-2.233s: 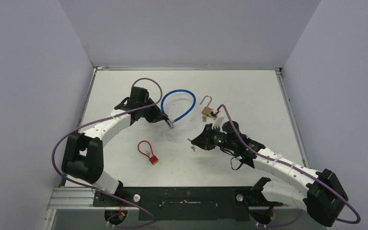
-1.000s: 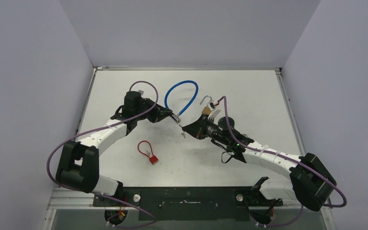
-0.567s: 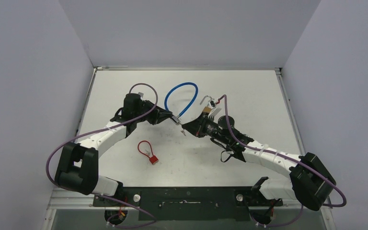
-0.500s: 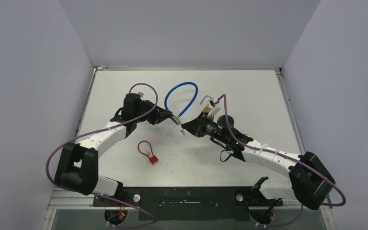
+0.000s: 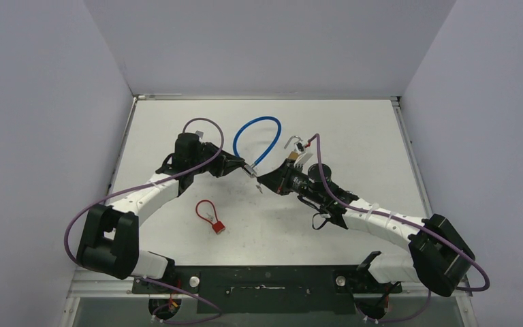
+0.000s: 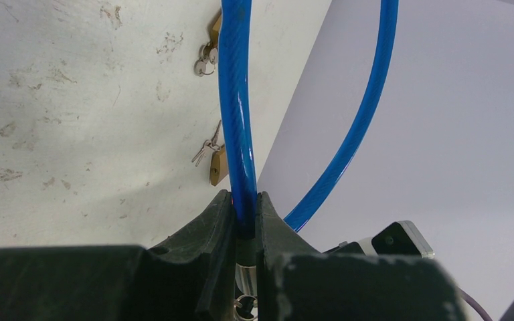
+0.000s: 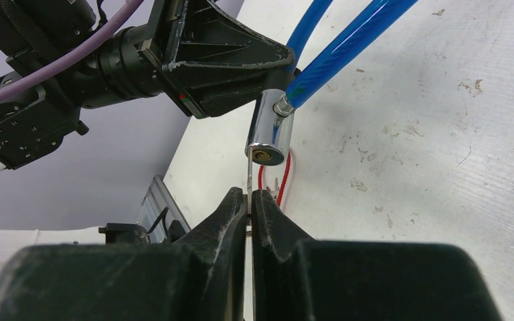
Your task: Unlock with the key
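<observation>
Right claw [image 7: 249, 200], pinched shut on the key [image 7: 249, 170], holds its tip against the lock [image 7: 270, 134] face, at 9 o'clock. Left claw [image 6: 244, 227] clamps the cable [image 6: 234, 100], near table [image 5: 354, 136] centre.

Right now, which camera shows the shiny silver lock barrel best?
The right wrist view: the shiny silver lock barrel is close and large, keyhole face toward the camera. The top view shows only a tiny speck; the left wrist view hides most of it between black fingers.

Pale grey walls [image 5: 265, 41] on 3 sides; scuffed white table [image 5: 361, 129].
</observation>
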Tool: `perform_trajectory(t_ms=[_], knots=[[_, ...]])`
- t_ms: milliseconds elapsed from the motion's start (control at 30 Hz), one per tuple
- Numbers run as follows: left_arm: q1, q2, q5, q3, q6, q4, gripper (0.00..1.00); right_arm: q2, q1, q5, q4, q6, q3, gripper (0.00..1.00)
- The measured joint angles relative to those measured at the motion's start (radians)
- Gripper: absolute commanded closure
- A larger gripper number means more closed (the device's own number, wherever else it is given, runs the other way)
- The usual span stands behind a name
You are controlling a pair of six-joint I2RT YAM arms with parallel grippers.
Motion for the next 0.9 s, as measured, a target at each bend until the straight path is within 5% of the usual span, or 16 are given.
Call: perform_trajectory(t_ms=[900], knots=[[0.000, 0.000, -0.006, 0.000, 0.003, -0.001, 1.00, -0.042, 0.000, 0.001, 0.011, -0.008, -0.035, 1.00]])
